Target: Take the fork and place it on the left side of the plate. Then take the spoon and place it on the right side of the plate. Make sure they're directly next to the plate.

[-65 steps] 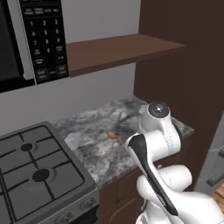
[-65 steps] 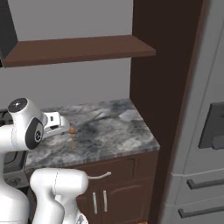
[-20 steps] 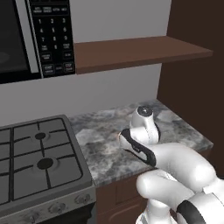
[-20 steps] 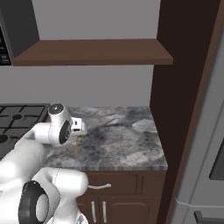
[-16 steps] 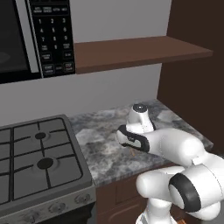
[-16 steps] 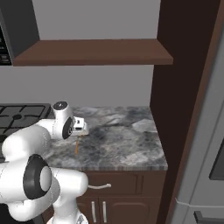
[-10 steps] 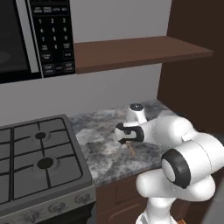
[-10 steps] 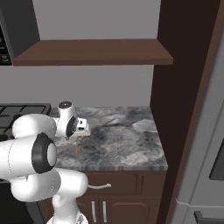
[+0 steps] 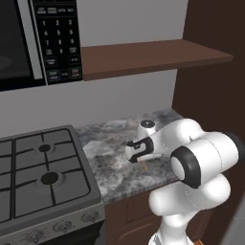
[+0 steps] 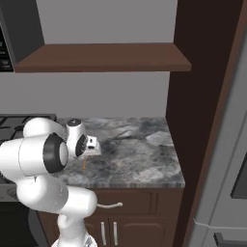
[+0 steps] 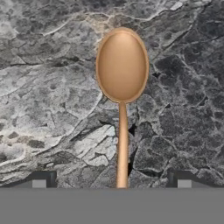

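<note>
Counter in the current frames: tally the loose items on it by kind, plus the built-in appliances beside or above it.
Spoon: 1, lying flat on the counter
Stove: 1
Microwave: 1
Total: 3

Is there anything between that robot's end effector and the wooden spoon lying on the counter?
Nothing visible. In the hand view the spoon lies alone on the grey stone counter, its handle running down between the two finger tips of the open end effector, with only bare stone around it.
</note>
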Robot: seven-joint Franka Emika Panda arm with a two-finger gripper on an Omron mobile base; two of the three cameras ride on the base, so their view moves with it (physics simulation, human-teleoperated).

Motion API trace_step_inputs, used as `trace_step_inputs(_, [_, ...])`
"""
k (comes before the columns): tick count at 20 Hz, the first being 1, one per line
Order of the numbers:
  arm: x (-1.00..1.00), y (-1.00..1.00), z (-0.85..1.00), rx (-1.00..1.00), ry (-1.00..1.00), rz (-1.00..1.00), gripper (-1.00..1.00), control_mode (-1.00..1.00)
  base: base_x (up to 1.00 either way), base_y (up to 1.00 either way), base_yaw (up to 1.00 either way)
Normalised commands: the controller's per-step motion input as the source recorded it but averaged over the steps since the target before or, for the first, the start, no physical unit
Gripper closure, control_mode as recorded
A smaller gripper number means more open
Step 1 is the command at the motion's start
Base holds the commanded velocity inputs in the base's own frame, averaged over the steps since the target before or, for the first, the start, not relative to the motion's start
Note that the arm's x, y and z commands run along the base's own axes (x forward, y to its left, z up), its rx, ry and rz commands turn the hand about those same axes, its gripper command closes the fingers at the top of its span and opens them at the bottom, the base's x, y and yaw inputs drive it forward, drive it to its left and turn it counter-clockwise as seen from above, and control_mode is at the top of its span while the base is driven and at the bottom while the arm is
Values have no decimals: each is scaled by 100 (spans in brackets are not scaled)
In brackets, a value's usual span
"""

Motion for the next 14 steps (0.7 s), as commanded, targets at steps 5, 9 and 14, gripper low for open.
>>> trace_step_inputs(5, [0,-1,-36,0,-2,0,100,-100,0,0,0])
trace_step_inputs(9, [4,0,-30,1,-6,1,100,-100,0,0,0])
trace_step_inputs(14, [3,8,-10,1,-11,6,100,-100,0,0,0])
